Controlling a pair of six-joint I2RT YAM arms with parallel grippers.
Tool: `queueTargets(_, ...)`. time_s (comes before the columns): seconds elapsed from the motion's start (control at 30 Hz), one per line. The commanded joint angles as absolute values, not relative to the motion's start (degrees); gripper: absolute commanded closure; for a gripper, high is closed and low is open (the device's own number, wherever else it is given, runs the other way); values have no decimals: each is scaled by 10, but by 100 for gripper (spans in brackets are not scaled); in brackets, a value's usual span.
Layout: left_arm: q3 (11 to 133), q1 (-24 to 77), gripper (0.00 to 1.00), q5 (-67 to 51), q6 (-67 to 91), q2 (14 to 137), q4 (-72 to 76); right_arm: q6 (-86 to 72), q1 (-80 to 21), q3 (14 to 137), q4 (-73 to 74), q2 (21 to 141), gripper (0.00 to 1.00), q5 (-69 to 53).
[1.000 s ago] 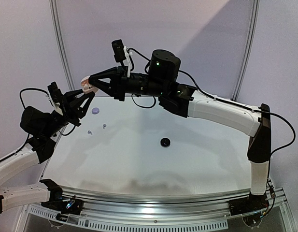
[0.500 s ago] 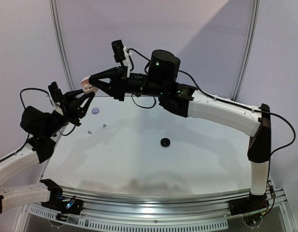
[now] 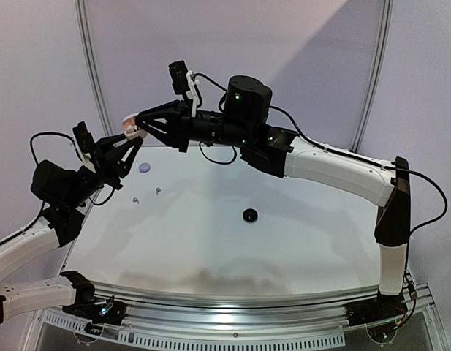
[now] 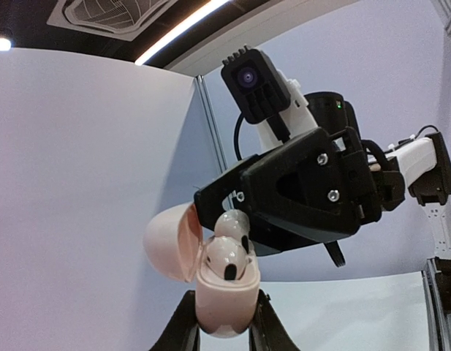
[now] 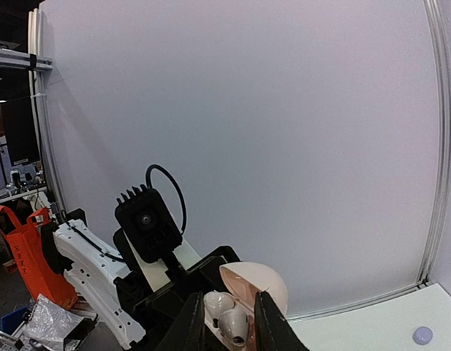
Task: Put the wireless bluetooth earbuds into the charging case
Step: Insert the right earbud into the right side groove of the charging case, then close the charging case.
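My left gripper (image 3: 132,140) is shut on a pale pink charging case (image 4: 225,300), held in the air with its lid (image 4: 167,241) hinged open. One white-grey earbud (image 4: 226,259) sits in the front socket. My right gripper (image 3: 141,126) meets the case from the right, its fingers opening round a second white-grey earbud (image 5: 232,325) at the rear socket, which also shows in the left wrist view (image 4: 232,223). Whether that bud is fully seated I cannot tell. Two more tiny buds (image 3: 136,199) (image 3: 158,191) lie on the table below.
A lavender puck (image 3: 144,167) lies on the white table at the back left and shows in the right wrist view (image 5: 422,336). A black puck (image 3: 249,215) lies near the table's middle. A pale wall panel with metal posts stands behind.
Almost nothing. The right gripper's tip and the case have shifted very slightly; both arms otherwise keep their places.
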State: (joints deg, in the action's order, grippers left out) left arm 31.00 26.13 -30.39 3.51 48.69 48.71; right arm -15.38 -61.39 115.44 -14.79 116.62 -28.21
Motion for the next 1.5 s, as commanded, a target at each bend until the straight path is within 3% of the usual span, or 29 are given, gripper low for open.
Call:
queueTargets(0.0,317,261,100,-307,53,481,517,-152,-609,1154,-100,1178,73,-255)
queueTargets(0.2,307,260,100,-281,80,474,461,-148,-604,1145,-116,1147,61,-250)
queueTargets(0.4,299,258,100,-279,43,471,426,-145,-593,1108,-110,1084,56,-220)
queueTargets(0.63,300,259,100,-312,43,476,419,-151,-593,1116,-85,1094,55,-216)
queueTargets(0.7,302,258,100,-316,48,476,418,-147,-595,1119,-72,1100,50,-217)
queueTargets(0.87,306,258,100,-331,54,481,421,-124,-595,1130,-36,1111,24,-239)
queueTargets(0.93,307,258,100,-337,56,483,424,-119,-595,1136,-27,1119,20,-248)
queueTargets(1.2,309,258,100,-350,56,487,434,-108,-597,1147,-4,1134,28,-243)
queueTargets(1.47,309,258,100,-357,51,486,437,-101,-596,1156,19,1144,48,-231)
